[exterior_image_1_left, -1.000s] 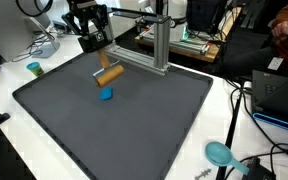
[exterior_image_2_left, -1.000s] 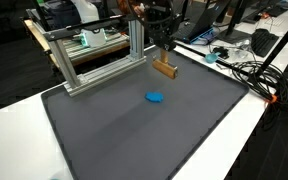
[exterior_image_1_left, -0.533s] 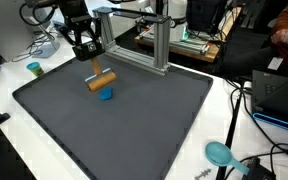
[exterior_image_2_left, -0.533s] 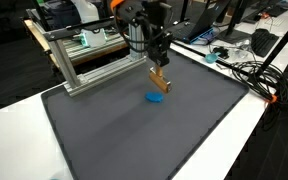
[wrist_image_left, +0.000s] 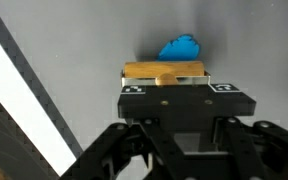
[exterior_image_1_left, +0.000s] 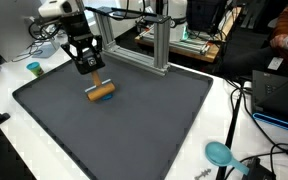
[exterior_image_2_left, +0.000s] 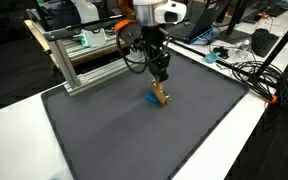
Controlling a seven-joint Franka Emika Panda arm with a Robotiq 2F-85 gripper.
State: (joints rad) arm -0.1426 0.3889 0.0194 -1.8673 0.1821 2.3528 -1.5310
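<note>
Two fingers [wrist_image_left: 136, 92] pinching a wooden roller [wrist_image_left: 144, 70], blue piece [wrist_image_left: 181, 47] just beyond, perhaps touching, metal frame [exterior_image_1_left: 160, 40] nearby

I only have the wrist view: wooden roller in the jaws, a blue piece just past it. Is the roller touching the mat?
Observer: In both exterior views the wooden roller hangs low over the mat; contact I cannot tell.
Operator: Is it on top of the blue piece?
Observer: Close beside it, it seems; the blue piece peeks out at the roller's base.
Operator: Anything tall near the gripper?
Observer: An aluminium frame stands at the mat's edge, apart from it.
</note>
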